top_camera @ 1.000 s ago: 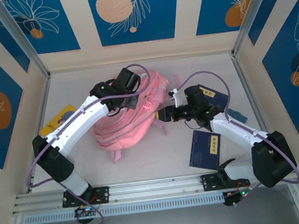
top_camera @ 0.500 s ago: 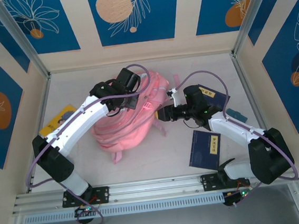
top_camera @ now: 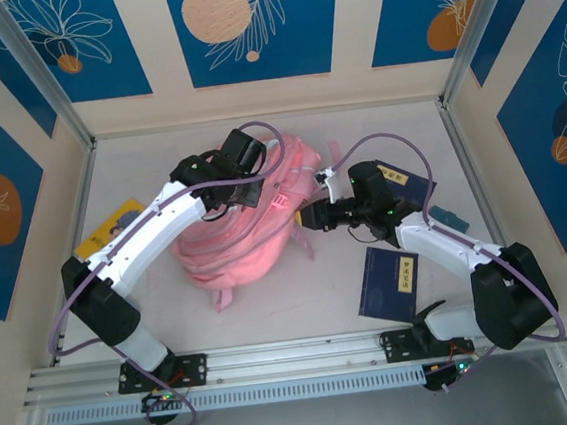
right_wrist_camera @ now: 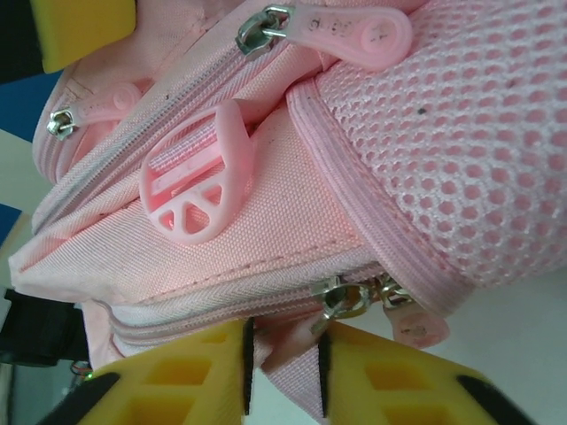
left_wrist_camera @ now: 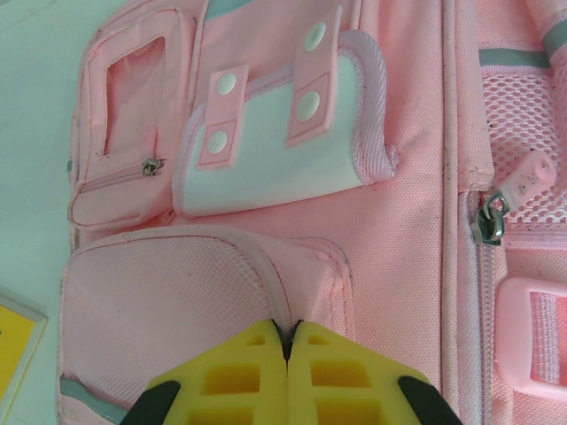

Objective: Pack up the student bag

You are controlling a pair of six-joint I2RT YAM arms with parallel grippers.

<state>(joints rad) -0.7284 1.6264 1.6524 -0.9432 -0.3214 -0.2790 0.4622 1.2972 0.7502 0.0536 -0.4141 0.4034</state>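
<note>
The student bag (top_camera: 240, 232) is a soft pink backpack lying mid-table. My left gripper (top_camera: 249, 184) sits on its upper part. In the left wrist view the yellow fingers (left_wrist_camera: 239, 381) are shut, pinching the seam of the bag's (left_wrist_camera: 399, 221) mesh pocket at the gripper tip (left_wrist_camera: 288, 341). My right gripper (top_camera: 309, 216) is at the bag's right side. In the right wrist view the gripper (right_wrist_camera: 283, 354) has its jaws still open, closing around a pink zip pull (right_wrist_camera: 297, 341) under the silver slider (right_wrist_camera: 345, 297) of the bag (right_wrist_camera: 292, 204).
A dark blue booklet (top_camera: 389, 281) lies to the right of the bag, and another (top_camera: 406, 181) lies under the right arm. A yellow card (top_camera: 104, 230) lies at the left, under the left arm. Enclosure walls ring the table.
The right gripper has edged a little left, closer against the bag's side. The left arm and the bag have barely moved.
</note>
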